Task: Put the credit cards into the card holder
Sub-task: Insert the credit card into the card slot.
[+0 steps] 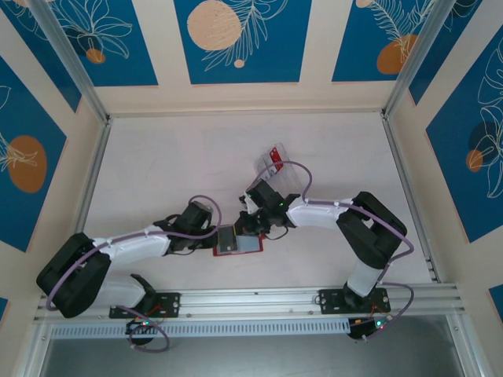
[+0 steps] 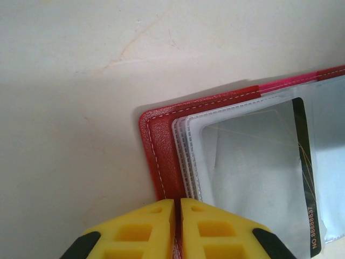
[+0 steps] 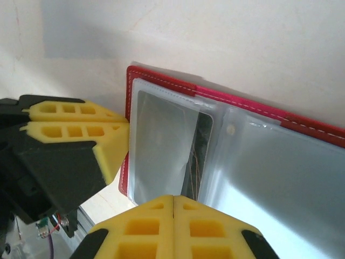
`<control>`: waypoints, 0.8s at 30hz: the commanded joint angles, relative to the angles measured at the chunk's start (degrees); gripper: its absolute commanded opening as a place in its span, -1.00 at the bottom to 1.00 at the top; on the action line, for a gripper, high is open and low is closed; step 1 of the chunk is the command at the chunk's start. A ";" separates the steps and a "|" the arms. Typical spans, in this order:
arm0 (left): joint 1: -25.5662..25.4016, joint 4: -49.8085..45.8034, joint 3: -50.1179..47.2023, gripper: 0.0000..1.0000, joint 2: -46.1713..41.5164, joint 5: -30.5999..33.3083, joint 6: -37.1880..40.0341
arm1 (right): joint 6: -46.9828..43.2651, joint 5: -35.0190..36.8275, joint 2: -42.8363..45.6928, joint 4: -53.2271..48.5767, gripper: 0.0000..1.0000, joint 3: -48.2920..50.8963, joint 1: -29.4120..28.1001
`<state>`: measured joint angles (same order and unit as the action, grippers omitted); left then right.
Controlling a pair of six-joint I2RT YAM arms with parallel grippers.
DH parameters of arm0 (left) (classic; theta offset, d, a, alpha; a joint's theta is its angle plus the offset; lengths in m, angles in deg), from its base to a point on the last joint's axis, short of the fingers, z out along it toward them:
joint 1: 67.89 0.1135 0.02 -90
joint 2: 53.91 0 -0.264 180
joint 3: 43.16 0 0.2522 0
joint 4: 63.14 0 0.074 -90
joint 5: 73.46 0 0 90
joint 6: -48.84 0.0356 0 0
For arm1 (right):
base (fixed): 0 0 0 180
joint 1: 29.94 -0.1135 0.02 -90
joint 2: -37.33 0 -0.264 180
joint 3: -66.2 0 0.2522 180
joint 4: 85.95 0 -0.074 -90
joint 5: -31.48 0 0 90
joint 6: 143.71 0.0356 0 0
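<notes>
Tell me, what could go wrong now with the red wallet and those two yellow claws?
1. The left tool looks pinched on just the edge of the card holder. It could slip off, and the cover might flop.
2. The shut right tool sits at the card in its clear sleeve. A crooked push could crumple the sleeve.
3. Both tools are close together and might bump.
</notes>
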<state>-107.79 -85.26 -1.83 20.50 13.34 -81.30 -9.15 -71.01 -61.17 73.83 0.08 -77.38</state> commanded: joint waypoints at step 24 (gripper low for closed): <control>0.03 -1.60 -2.87 -0.78 0.31 -0.69 -0.34 | 3.05 -2.37 -6.36 3.09 -1.00 -3.23 -3.14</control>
<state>-107.79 -84.56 -2.57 19.95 13.34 -81.32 -7.25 -70.33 -66.88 74.18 -2.21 -79.74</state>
